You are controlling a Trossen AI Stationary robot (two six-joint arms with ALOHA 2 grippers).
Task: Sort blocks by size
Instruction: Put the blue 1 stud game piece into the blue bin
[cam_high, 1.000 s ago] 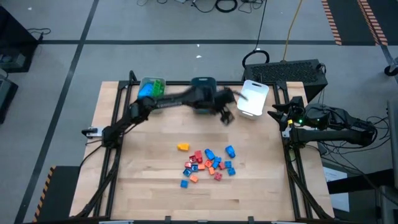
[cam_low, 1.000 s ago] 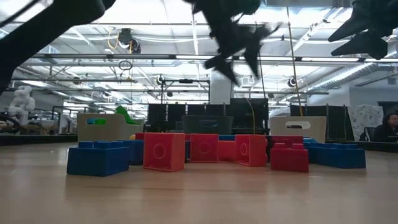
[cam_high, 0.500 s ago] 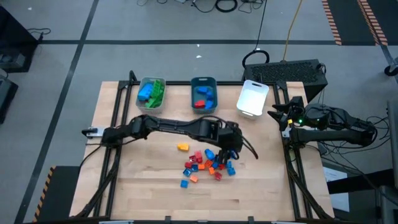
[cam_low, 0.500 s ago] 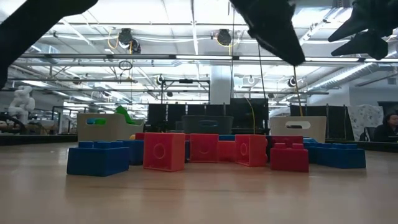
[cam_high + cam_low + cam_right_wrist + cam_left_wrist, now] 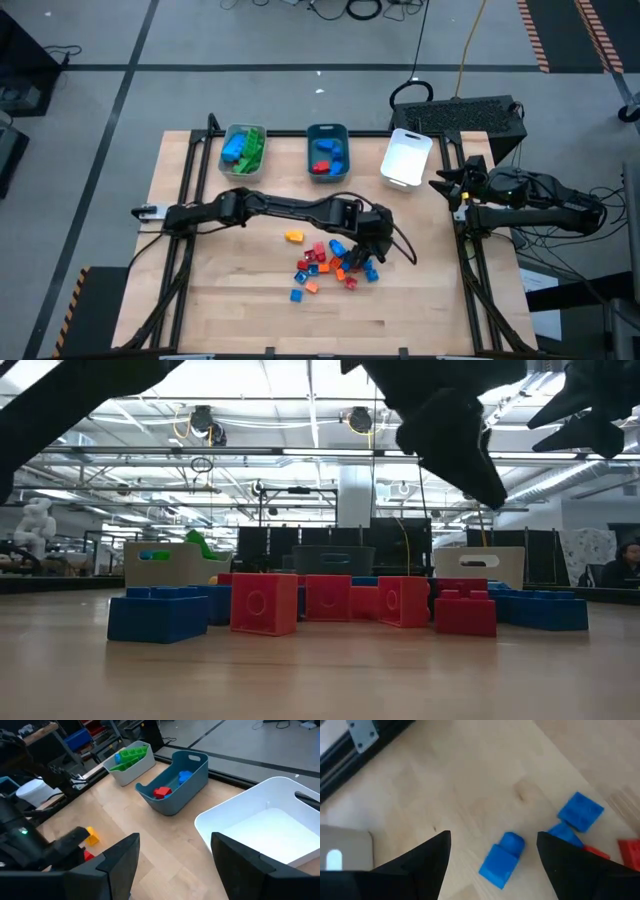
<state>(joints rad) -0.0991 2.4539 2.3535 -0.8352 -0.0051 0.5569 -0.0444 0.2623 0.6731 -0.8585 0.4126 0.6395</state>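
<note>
Blocks in three stages of sorting are lying across the table: long green and blue ones in the grey tray (image 5: pixel 243 146) at the far left, red and blue mid-sized ones in the teal tray (image 5: pixel 327 153) beside it, nothing showing in the white tray (image 5: pixel 406 158) to its right, and a loose pile of small bricks (image 5: pixel 332 265) waiting near the middle of the board, with an orange brick (image 5: pixel 293 236) lying just left of it.

Left gripper (image 5: pixel 372 243) is hovering over the right edge of that pile, fingers spread apart and holding nothing. In the left wrist view, a small blue brick (image 5: pixel 502 859) is sitting directly between the two fingers, its long axis running slantwise across the gap rather than square to it, so a slight wrist turn looks needed before closing. A squarer blue brick (image 5: pixel 580 811) is lying just beyond.

Right gripper (image 5: pixel 172 865) is waiting off the right edge, by the white tray, fingers apart and empty; it is well apart from the pile, so the left arm is plainly nearer.

Compared with a second ago, the left arm has swung from the teal tray down to the pile and is lowering; the right has not moved.
</note>
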